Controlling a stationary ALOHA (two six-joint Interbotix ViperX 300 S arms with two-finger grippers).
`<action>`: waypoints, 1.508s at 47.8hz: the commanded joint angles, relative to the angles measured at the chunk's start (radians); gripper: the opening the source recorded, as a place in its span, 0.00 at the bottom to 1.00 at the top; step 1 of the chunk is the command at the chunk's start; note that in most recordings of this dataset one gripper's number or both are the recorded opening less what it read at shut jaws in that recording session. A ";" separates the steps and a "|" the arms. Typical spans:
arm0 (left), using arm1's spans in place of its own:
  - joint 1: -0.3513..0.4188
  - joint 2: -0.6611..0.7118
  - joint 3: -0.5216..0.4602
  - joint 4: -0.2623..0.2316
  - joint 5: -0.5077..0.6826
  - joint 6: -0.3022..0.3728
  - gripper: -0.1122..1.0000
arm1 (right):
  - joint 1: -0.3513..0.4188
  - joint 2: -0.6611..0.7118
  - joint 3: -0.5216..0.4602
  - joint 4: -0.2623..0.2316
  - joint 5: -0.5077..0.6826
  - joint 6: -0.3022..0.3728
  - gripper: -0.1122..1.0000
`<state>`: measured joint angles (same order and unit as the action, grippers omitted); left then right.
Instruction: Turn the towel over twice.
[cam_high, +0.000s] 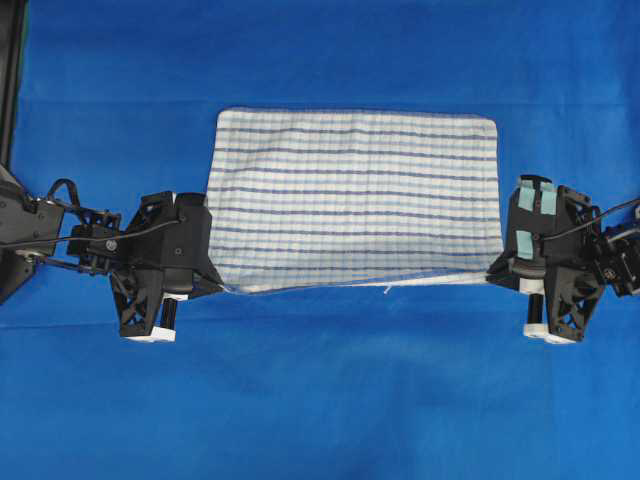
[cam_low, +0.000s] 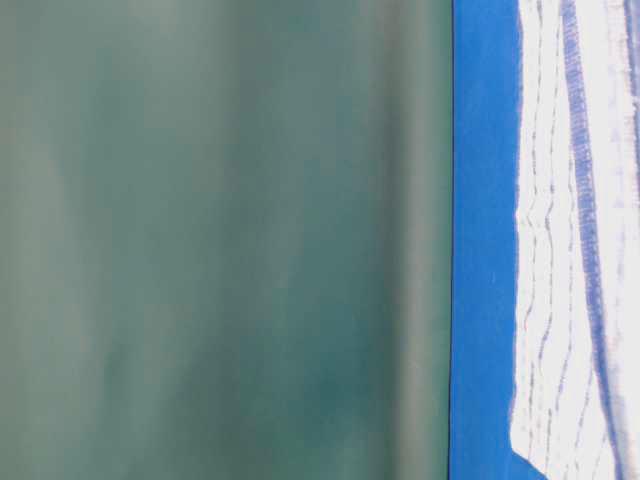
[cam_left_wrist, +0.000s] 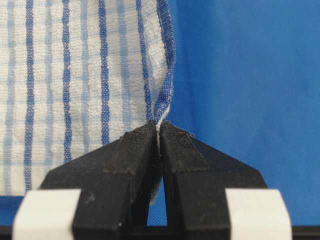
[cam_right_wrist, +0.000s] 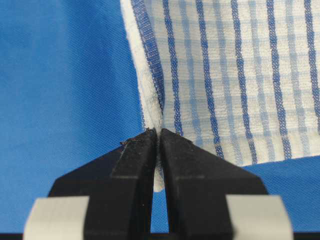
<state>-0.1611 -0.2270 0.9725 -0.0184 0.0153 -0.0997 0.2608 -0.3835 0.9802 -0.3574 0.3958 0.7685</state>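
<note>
Towel (cam_high: 355, 195) corners at 7 and 4 o'clock pinched tight by left gripper (cam_left_wrist: 158, 126) and right gripper (cam_right_wrist: 157, 132); underside hidden; table-level view blurred

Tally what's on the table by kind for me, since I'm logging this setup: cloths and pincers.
Striped towel: 1
Plain blue cloth covering the table: 1
Pincers, left pincer and right pincer, each shut on a near corner of the towel: 2
Total: 4
</note>
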 joint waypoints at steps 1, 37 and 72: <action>-0.002 -0.006 -0.020 -0.002 -0.003 -0.002 0.12 | 0.005 -0.003 -0.008 -0.002 -0.012 0.002 0.16; 0.000 -0.032 -0.061 -0.002 -0.017 0.005 0.89 | 0.005 -0.064 -0.051 -0.071 0.028 -0.012 0.65; 0.190 -0.370 -0.054 0.000 0.003 0.124 0.86 | -0.084 -0.531 -0.041 -0.380 0.146 -0.015 0.64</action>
<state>0.0092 -0.5538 0.9173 -0.0184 0.0291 0.0153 0.1779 -0.8790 0.9465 -0.7087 0.5200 0.7547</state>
